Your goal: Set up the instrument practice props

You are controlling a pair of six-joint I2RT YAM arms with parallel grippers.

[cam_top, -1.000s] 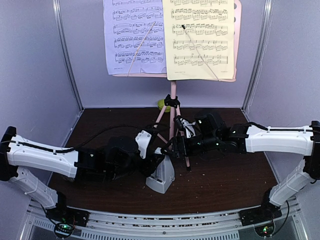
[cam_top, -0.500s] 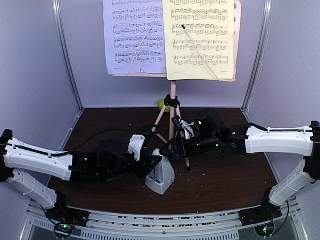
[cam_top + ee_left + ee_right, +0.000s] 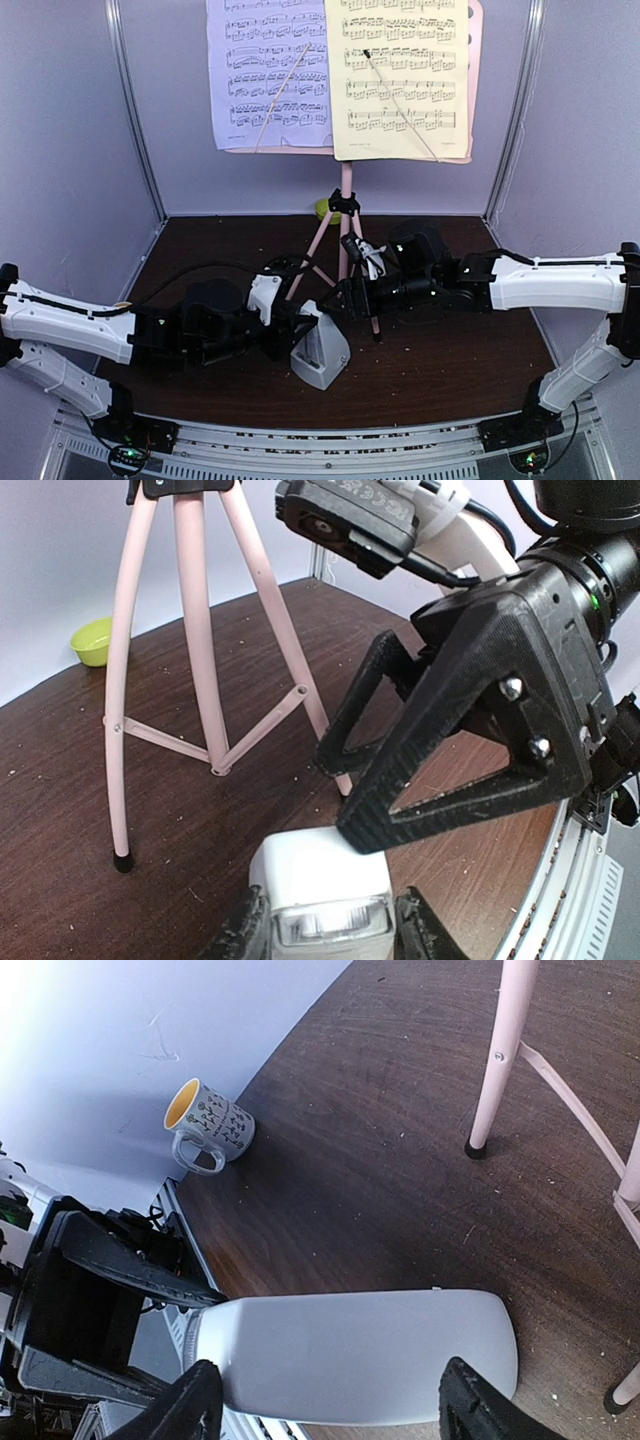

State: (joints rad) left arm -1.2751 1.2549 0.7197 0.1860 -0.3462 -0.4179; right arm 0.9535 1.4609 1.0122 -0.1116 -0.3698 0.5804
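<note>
Left pincer (image 3: 328, 932) is clamped on the little grey metronome (image 3: 322, 355), one finger hugging each side of it. Right pincer (image 3: 332, 1395) comes in from the opposite side, pretty much nose to nose with the left one, jaws spread wide over the metronome's pale body. One fingertip looks like it's touching, but honestly I can't tell if it's squeezing or just straddling.

The pink music stand (image 3: 345, 225) has its tripod legs planted just past the right pincer, toward the back wall. Its desk sits way up above both pincers, with the lavender page (image 3: 265, 70) and the pale-yellow page (image 3: 400, 75) side by side on it.

A lime-green bowl (image 3: 92, 640) sits beyond the stand's legs, well apart from both pincers. The white mug (image 3: 210, 1120) stands by the wall, out past the left pincer.
</note>
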